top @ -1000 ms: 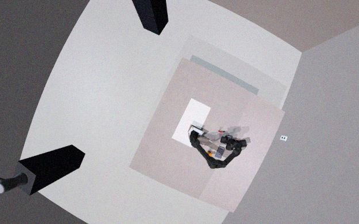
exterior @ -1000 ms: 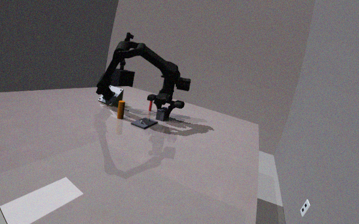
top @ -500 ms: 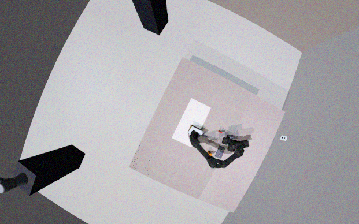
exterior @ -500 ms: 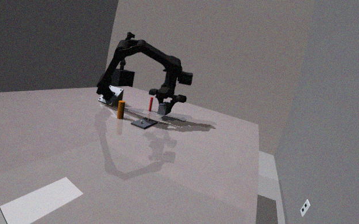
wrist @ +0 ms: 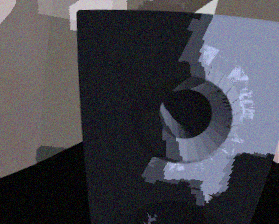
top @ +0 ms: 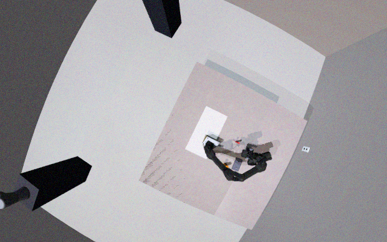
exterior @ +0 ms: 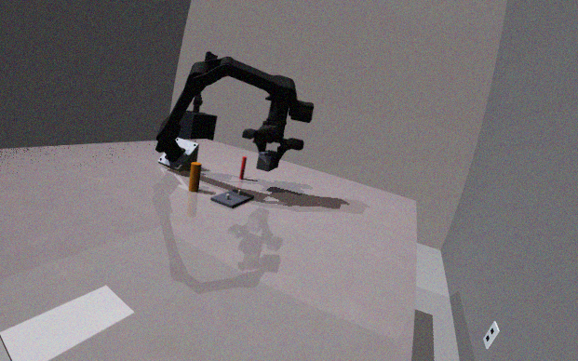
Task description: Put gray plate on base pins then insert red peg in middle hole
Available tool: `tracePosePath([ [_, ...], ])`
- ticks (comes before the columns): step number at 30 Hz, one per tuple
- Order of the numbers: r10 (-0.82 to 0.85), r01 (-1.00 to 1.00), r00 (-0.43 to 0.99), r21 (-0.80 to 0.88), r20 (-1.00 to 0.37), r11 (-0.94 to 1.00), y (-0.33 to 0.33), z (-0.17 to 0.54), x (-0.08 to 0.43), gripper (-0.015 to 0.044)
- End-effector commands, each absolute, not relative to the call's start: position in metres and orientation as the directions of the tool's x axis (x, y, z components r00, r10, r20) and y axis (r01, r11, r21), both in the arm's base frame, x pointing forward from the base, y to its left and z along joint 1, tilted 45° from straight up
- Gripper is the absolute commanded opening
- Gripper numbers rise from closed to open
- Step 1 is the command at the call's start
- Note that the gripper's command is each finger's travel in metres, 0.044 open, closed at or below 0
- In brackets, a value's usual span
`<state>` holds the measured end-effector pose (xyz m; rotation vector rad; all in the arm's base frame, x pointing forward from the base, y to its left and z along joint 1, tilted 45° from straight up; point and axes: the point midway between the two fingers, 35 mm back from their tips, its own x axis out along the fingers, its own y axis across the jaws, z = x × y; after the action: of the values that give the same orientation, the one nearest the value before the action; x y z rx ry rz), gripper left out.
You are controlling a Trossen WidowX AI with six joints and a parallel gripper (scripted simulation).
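The gray plate [exterior: 267,162] [wrist: 122,75] is a thick block, held in the air right of and above the base. One large round hole in it shows in the wrist view. My gripper [exterior: 272,153] is shut on it, with a dark finger at either side. The flat dark base [top: 237,164] [exterior: 220,200] lies on the table with its two short pins up. The red peg [exterior: 243,168] [top: 237,142] stands upright on the table behind the base; a bit of red shows at the wrist view's right edge. The plate's underside is hidden.
An orange cylinder [exterior: 194,178] [top: 226,166] stands upright close to the base, left of it in the exterior view. The arm's white mount [exterior: 188,146] is behind the cylinder. A white rectangle [top: 210,120] lies on the table [top: 178,162] by the mount.
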<state>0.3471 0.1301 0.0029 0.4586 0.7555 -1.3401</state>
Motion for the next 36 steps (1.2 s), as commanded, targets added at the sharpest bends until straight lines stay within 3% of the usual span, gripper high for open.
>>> tracePosePath([
  [1,-0.692,0.974,0.052,-0.117,-0.720,0.196,0.140,0.012,0.346,0.0000],
  [17,-0.694,0.974,0.051,-0.119,-0.718,0.195,0.166,0.046,0.337,0.0000],
  [36,-0.686,0.981,0.053,-0.090,-0.726,0.171,0.109,0.064,0.351,0.0000],
])
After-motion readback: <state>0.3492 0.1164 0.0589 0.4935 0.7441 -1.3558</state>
